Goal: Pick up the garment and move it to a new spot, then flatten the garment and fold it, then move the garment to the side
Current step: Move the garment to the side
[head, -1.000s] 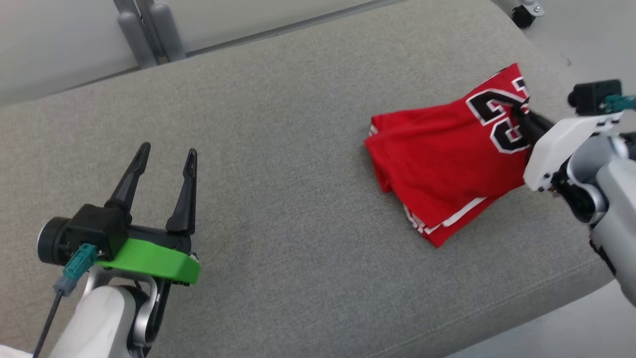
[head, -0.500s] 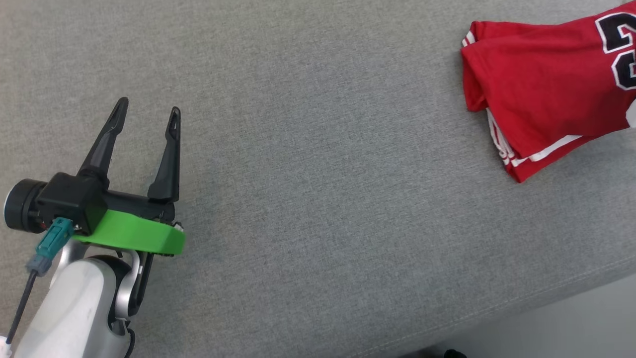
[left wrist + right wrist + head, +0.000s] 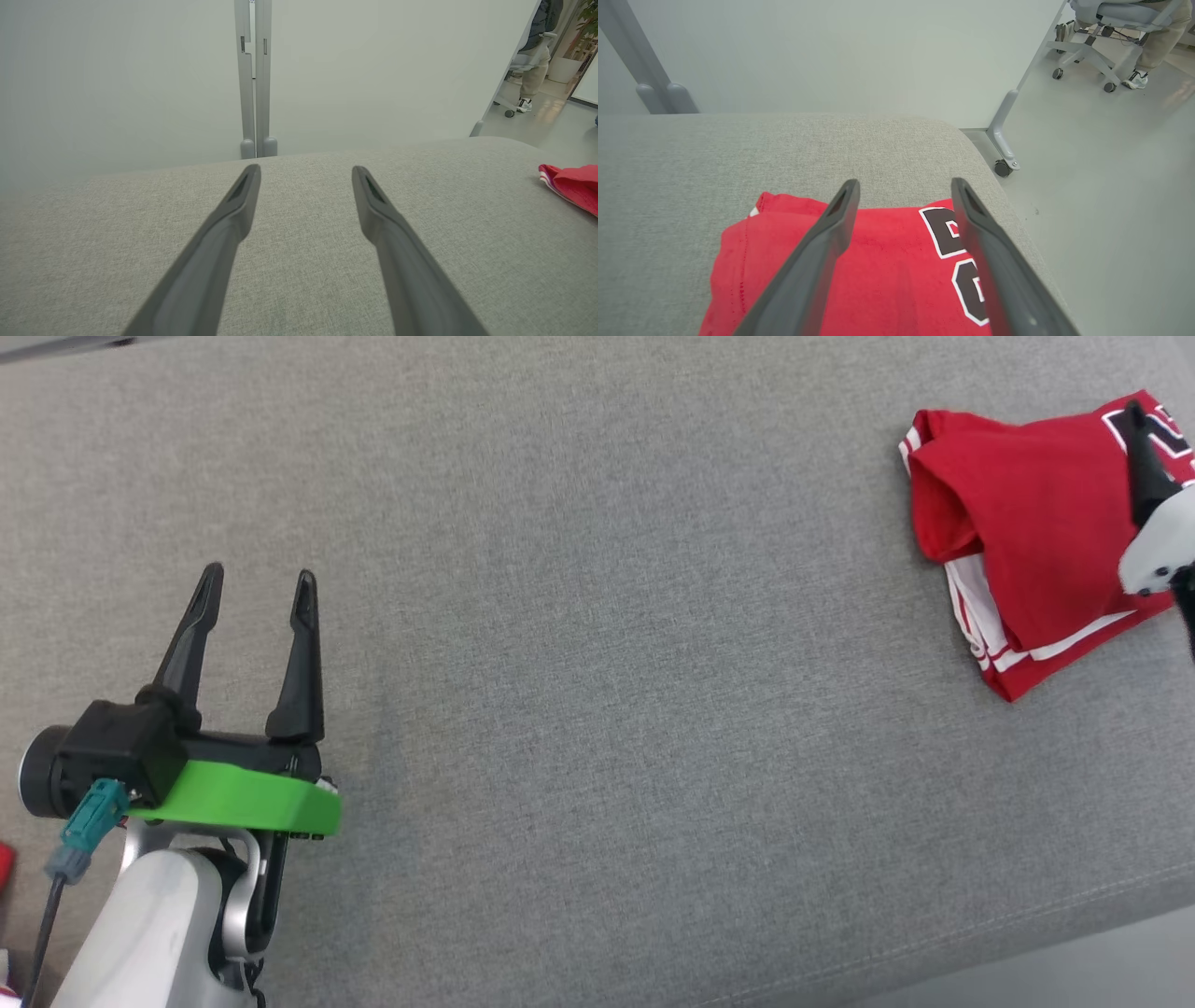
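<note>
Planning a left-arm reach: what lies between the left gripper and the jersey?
Just bare grey cushion between the left gripper and the jersey, as the head view shows.

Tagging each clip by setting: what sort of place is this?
Probably an office or lab space: pale partition panels on castered feet, a wheeled office chair with a person seated, and a grey upholstered surface serving as workbench.

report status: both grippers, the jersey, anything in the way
Left gripper open, over bare cushion. Right gripper open over jersey, not gripping. Jersey folded, lying at cushion's right end. Nothing in the way.
</note>
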Available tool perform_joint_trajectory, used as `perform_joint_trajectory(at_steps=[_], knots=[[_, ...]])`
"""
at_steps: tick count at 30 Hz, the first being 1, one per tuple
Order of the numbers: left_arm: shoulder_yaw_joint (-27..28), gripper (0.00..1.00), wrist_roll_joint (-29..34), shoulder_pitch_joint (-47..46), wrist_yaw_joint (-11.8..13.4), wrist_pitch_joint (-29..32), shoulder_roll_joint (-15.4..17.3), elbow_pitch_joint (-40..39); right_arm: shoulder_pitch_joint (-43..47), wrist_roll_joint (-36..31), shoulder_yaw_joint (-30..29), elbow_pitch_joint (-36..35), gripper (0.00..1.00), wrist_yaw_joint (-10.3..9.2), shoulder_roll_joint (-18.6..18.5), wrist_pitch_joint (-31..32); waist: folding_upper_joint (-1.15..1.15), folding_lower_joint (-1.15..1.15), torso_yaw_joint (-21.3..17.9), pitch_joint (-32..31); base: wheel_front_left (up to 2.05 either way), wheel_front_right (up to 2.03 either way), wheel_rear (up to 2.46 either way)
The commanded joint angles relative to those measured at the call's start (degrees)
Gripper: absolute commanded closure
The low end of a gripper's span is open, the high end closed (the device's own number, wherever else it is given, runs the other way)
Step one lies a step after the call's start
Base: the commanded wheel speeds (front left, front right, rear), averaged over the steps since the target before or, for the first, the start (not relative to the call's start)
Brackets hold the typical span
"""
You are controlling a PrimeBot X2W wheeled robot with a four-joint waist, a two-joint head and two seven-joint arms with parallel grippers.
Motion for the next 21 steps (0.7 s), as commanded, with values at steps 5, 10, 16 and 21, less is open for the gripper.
perform_joint_trajectory(at_steps=[5,10,16,21], knots=[[2.0,0.00,-2.1,4.3,1.0,-1.8,-0.7,2.4,6.9,0.8,0.9,-10.4,0.00,-0.10,0.2,-0.6,0.00,-0.01,1.4,-11.5,0.00,0.00,0.00],[3.6,0.00,-3.9,8.4,1.6,-2.5,-1.1,4.2,14.0,-0.2,-0.8,-18.4,0.00,-0.10,1.0,-0.6,0.00,-0.01,2.0,-17.1,0.00,0.00,0.00],[4.7,0.00,-5.2,12.8,2.4,-3.1,-2.0,6.1,23.1,-2.9,-5.2,-24.6,0.00,-0.10,3.5,-0.6,0.00,-0.01,2.6,-21.9,0.00,0.00,0.00],[5.3,0.00,-5.1,14.7,2.5,-3.5,-2.7,6.8,29.6,-4.6,-8.0,-28.2,0.00,-0.10,5.3,-0.6,0.00,-0.01,3.4,-23.4,0.00,0.00,0.00]])
